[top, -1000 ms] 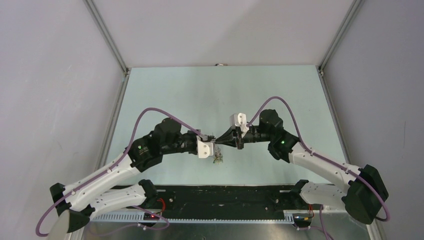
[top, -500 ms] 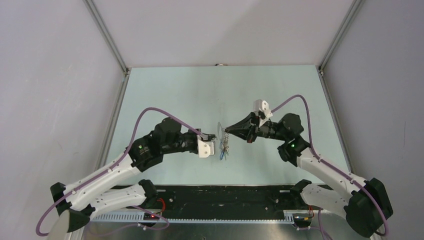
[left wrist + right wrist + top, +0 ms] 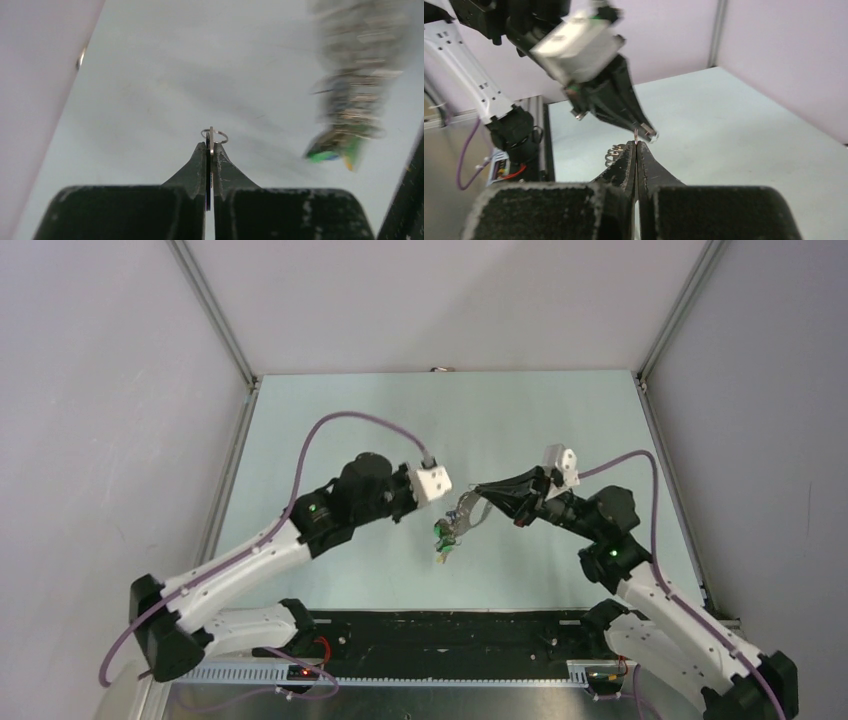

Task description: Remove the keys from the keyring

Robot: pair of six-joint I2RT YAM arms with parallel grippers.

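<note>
My right gripper [image 3: 477, 491] is shut on the keyring [image 3: 466, 512], a grey oval loop held above the table. The bunch of keys [image 3: 443, 537] hangs from the loop, with green and yellow tags lowest. In the left wrist view the bunch [image 3: 357, 75] is blurred at the upper right, its green tag [image 3: 332, 152] at the bottom. My left gripper [image 3: 428, 503] is shut on one thin key [image 3: 210, 140], seen edge-on with a small silver ring at its tip, apart from the bunch. In the right wrist view my right gripper [image 3: 636, 144] is shut, and the left gripper [image 3: 624, 107] hangs just beyond it.
The pale green table [image 3: 440, 420] is walled by grey panels left, right and back. A black strip with cabling [image 3: 440, 635] runs along the near edge between the arm bases.
The right gripper has drawn back to the right with the keyring and bunch. The left gripper has moved sideways and turned, holding one key apart from the swinging bunch.
</note>
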